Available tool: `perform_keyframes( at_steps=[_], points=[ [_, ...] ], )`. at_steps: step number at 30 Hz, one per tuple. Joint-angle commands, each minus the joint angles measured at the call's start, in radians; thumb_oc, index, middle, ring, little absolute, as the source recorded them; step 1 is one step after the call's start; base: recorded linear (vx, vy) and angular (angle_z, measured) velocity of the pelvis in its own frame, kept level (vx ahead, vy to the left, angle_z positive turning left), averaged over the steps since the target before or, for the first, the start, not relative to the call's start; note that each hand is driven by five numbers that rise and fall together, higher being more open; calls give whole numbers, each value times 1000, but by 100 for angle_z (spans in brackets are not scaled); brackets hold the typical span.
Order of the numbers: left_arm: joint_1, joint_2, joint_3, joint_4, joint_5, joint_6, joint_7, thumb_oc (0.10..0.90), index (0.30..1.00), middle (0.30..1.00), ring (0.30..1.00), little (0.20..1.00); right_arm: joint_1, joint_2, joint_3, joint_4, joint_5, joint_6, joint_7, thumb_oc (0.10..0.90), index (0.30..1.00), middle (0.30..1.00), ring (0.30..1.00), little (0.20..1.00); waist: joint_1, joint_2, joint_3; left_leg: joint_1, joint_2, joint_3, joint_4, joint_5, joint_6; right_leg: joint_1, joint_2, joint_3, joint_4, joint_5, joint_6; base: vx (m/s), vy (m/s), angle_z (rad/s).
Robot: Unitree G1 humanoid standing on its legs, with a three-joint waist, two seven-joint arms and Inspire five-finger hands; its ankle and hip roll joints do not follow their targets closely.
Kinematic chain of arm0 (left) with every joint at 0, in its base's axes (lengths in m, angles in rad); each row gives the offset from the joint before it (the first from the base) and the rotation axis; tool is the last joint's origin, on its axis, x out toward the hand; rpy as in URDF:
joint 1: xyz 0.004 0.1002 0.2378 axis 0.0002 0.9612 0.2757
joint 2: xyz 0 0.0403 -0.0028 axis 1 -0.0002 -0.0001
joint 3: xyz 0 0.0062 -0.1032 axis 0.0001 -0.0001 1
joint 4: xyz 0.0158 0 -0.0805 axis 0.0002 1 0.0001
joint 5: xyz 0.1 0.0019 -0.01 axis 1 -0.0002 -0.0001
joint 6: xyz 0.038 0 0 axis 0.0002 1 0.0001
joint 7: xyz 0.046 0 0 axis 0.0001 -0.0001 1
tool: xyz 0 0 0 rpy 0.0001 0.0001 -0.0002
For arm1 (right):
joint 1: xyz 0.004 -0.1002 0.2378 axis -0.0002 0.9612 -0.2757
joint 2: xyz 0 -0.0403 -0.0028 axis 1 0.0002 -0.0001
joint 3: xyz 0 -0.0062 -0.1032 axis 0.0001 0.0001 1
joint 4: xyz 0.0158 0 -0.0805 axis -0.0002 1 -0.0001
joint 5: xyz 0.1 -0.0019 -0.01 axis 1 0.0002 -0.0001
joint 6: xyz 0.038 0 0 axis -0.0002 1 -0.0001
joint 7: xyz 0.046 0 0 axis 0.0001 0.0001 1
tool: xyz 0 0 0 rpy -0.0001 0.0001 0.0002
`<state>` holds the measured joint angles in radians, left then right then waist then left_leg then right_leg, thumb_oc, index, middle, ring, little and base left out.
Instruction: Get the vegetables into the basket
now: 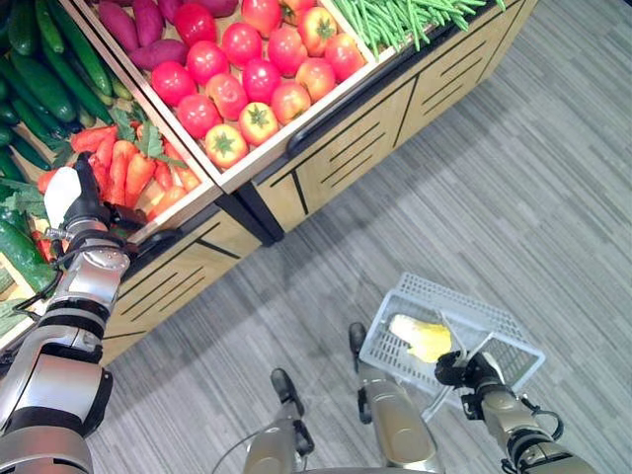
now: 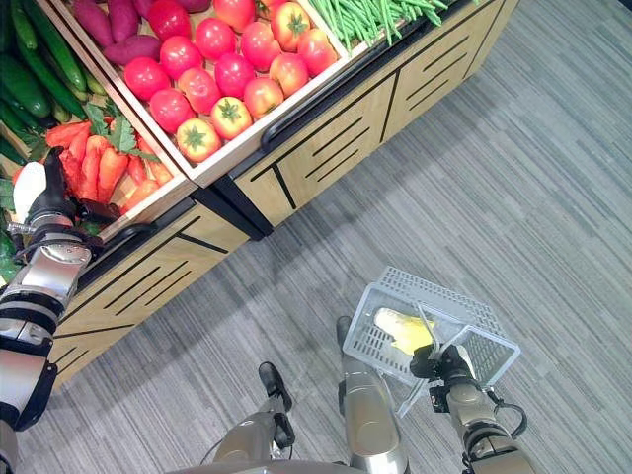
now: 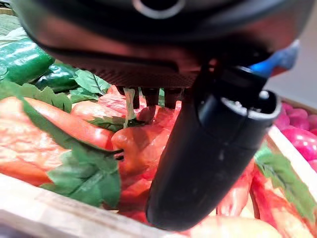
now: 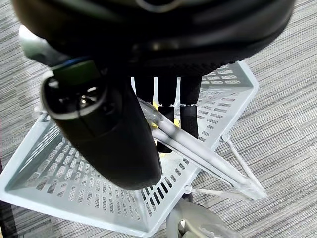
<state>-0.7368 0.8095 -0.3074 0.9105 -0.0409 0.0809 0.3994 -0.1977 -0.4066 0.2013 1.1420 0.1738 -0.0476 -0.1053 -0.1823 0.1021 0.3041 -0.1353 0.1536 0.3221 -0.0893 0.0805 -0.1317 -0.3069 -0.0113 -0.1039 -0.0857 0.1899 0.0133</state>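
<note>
1. Reaching into the carrots (image 1: 133, 170) at the front edge of the produce stand (image 1: 336, 148), the robot's left hand (image 1: 77, 197) hangs over the orange heap with its fingers pointing nearly sideways among the roots and green leaves; whether they grip anything cannot be told.
2. Curling round the handle (image 4: 198, 153) of the white basket (image 1: 395, 346), the right hand (image 1: 464, 373) holds it above the grey striped floor (image 1: 533, 197), well apart from the stand.
3. A pale yellow vegetable (image 1: 423, 338) lies inside the basket, near its middle.
4. Tomatoes (image 1: 252, 69) fill the stand's compartment beside the carrots, with purple sweet potatoes (image 1: 143, 35) behind them, green beans (image 1: 395, 20) toward the far corner and cucumbers (image 1: 44, 79) along the other side.
</note>
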Motion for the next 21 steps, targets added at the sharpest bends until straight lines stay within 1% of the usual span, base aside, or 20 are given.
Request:
perform_keyframes(
  at_steps=[1, 10, 18, 19, 21],
  points=[
    [-87, 42, -5, 10, 31, -29, 25, 400, 300, 300, 300, 300, 95, -22, 59, 50, -5, 25, 0, 400, 300, 300, 300, 300, 0, 16, -80, -6, 64, -42, 2, 49, -61, 3, -68, 49, 19, -54, 153, 12, 21, 5],
    [-84, 40, -18, -41, 73, -29, 23, 400, 300, 300, 300, 300, 100, -20, 70, 45, -13, 18, 6, 400, 300, 300, 300, 300, 5, 19, -78, 0, 59, -44, 2, 46, -59, 8, -71, 47, 18, -57, 151, 1, 2, 0],
    [-87, 63, -22, -83, 130, -25, 44, 400, 300, 300, 300, 300, 110, -21, 71, 49, -28, 17, 5, 400, 300, 300, 300, 300, 15, 8, -77, 5, 56, -51, 2, 44, -56, 19, -74, 35, 18, -56, 152, -1, 2, 1],
    [-29, 93, 16, -198, 169, -32, 63, 400, 300, 300, 300, 300, 124, -27, 63, 51, -49, 26, 7, 400, 300, 300, 300, 300, 31, -1, -85, 33, 54, -58, 2, 35, -53, 51, -80, 24, 20, -63, 152, 31, 30, 2],
    [64, 111, 79, -312, 197, -39, 68, 400, 300, 300, 300, 300, 136, -33, 43, 61, -74, 38, 13, 400, 300, 300, 300, 300, 47, -8, -104, 75, 50, -63, 2, 19, -48, 102, -84, 14, 22, -79, 151, 71, 45, 9]
  ],
)
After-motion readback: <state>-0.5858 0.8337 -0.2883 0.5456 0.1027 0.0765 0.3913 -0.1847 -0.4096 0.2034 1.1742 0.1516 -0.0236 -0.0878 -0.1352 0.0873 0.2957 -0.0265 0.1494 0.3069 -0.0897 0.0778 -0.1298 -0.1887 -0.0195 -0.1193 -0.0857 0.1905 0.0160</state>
